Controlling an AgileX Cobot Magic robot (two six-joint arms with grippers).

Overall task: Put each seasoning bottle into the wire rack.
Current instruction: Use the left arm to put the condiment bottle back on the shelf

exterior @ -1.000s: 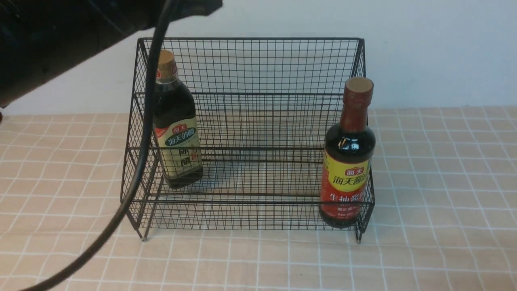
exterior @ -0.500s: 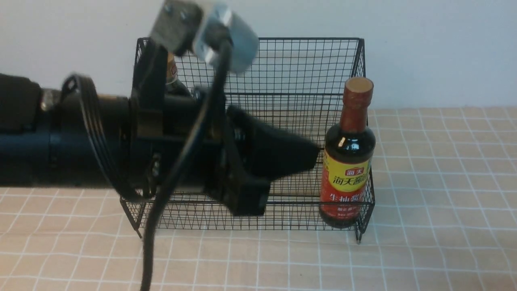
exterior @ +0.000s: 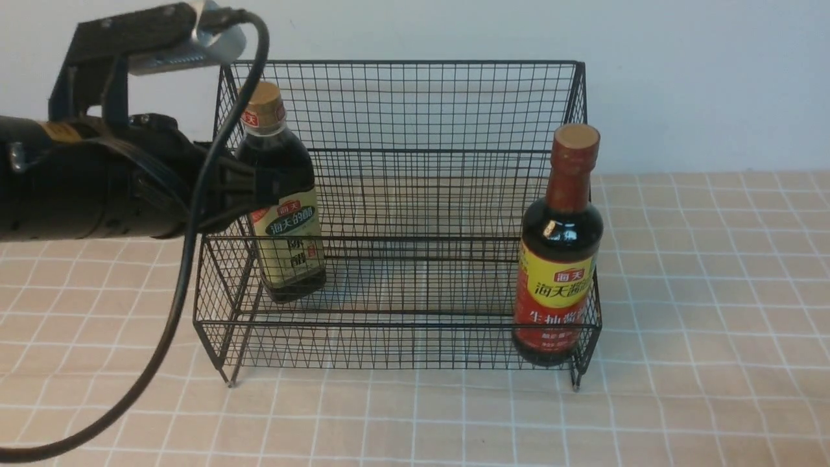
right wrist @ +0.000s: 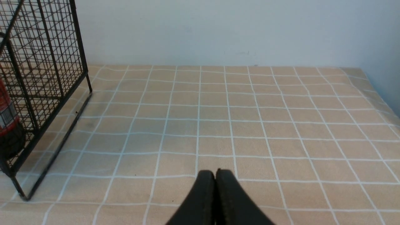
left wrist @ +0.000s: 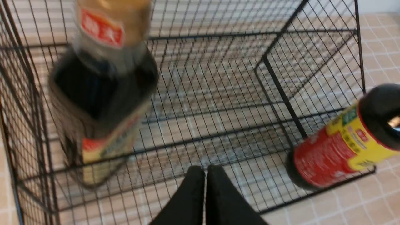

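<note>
So the surface is a table (exterior: 713,292) covered in a beige cloth with a white grid, running back to a plain pale wall. The only thing sitting directly on it is the black wire rack (exterior: 415,104), propped up on short feet, with its 2 front ones showing. The left gripper (left wrist: 205,175) hangs closed over the rack's front edge, so the rack is right under and ahead of it. The right gripper (right wrist: 215,178) hovers closed over bare cloth, with the rack's side wall (right wrist: 47,62) off to its left.
</note>
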